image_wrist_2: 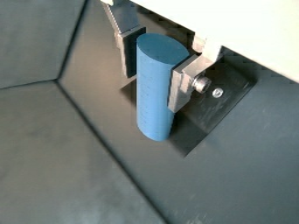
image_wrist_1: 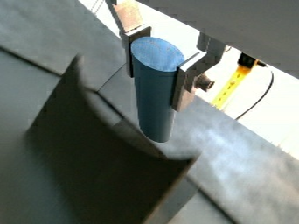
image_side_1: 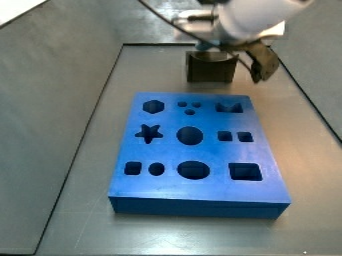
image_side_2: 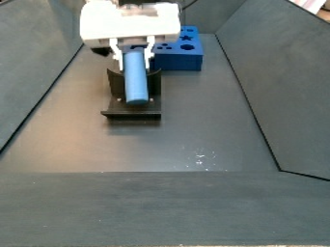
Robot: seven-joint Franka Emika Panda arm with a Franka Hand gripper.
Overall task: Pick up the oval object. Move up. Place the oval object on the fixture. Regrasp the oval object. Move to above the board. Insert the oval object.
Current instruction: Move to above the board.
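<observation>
Oval object held in the pincer over the fixture, with the board well apart.

The pincer [image_wrist_2: 160, 68] is seen closed on the oval object [image_wrist_2: 158, 86], its silver plates pressed to the peg's two sides near the lighter end face; the same grip is shown in a wrist view [image_wrist_1: 156, 83] and in a side view [image_side_2: 134, 72]. The peg is smooth, blue and round-ended, and its free end reaches down toward the fixture [image_side_2: 133, 106], whose dark base plate lies flat on the floor; whether the two touch cannot be told. The board [image_side_1: 198, 152], a thick blue slab, is pierced by dark star, hexagon, round, square and oval holes, all of them unfilled. Bare grey floor is left around the board, bounded by sloping walls.
</observation>
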